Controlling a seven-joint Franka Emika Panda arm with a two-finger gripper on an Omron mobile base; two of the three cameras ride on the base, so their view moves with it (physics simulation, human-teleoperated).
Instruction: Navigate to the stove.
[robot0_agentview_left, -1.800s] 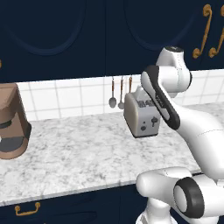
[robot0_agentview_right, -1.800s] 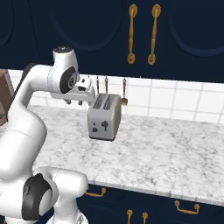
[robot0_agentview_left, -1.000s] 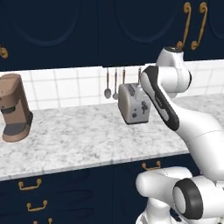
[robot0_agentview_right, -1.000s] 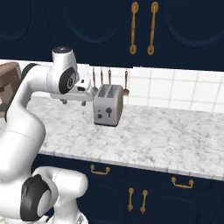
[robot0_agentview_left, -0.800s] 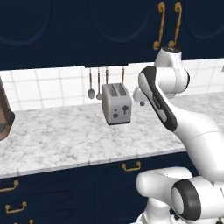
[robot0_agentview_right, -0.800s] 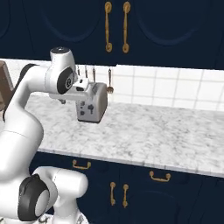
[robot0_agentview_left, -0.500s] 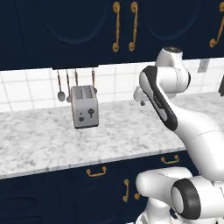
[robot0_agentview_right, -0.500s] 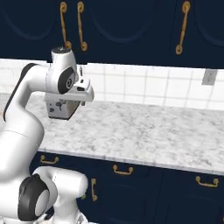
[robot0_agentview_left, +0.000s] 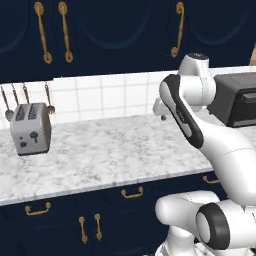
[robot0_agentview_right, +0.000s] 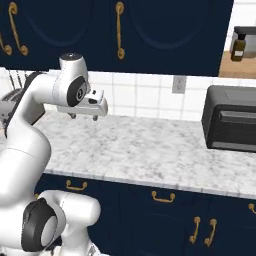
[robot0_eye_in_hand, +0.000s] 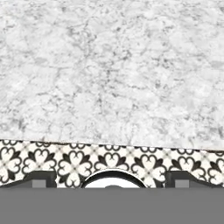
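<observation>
While stove stays out of frame, base has driven right along marble table (robot0_agentview_left: 115, 150): toaster (robot0_agentview_left: 31, 128) now at far left, black countertop oven (robot0_agentview_right: 231, 125) newly in at right. End effector (robot0_agentview_right: 84, 116) hovers above table, empty; finger spread unclear.

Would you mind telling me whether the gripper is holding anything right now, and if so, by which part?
Nothing is held. The gripper hangs open above the bare marble counter, with nothing between its fingertips in the hand view.
</observation>
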